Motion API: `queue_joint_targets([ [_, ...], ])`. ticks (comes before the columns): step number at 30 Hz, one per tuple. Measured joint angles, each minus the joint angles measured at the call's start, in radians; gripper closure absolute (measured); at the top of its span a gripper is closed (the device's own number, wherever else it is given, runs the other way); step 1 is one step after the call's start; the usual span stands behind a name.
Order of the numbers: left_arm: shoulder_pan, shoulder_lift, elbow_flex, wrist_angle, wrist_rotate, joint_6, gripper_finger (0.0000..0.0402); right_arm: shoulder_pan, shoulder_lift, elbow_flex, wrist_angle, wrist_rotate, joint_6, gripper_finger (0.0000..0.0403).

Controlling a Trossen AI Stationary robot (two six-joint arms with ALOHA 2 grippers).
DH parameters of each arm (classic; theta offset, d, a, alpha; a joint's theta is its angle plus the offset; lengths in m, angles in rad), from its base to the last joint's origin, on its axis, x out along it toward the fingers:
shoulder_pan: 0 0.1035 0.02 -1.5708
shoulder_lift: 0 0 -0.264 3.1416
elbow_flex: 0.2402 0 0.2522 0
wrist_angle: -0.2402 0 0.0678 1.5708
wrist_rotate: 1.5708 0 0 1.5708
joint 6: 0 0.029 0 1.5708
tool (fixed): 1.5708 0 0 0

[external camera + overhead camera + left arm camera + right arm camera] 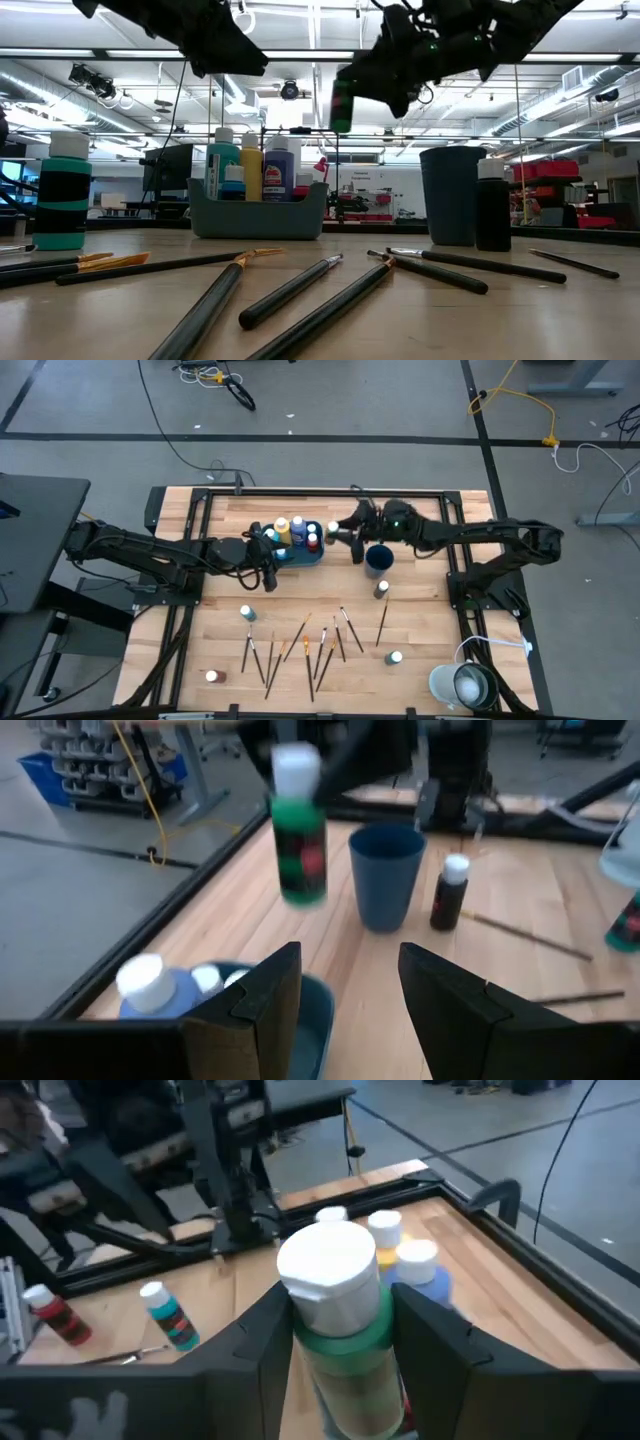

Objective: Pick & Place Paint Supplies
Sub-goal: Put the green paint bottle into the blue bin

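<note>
A green paint bottle with a white cap hangs in the air between the teal tray and the dark blue cup, and my right gripper is shut on it. Several paint bottles stand in the tray. My left gripper hovers open over the tray's left end, holding nothing. Single bottles stand on the table. Several paintbrushes lie flat toward the near edge. My right gripper pinches the green bottle between its two fingers on the body just under the white cap. The fingers come nearly level from the table's right. The bottle stands roughly upright and is lifted clear, above the height of the tray.
A dark bottle stands beside the blue cup. More bottles stand near the front. A white round container sits at the near right corner. Black frame rails border the wooden top.
</note>
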Motion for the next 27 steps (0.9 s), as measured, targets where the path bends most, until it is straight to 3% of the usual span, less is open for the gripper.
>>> queue_joint_targets([
  [6,0.0,0.0,0.0,0.04,0.003,0.022,0.0223,0.083,0.152,0.0,0.184,0.119,0.023,0.0257],
  [12,0.0,0.0,0.0,0.041,0.003,0.022,0.0223,0.096,0.295,0.0,0.347,0.147,0.056,0.0256],
  [27,0.0,0.0,0.0,0.041,0.003,0.025,0.0223,0.095,0.467,0.001,0.383,0.201,0.1,0.0256],
])
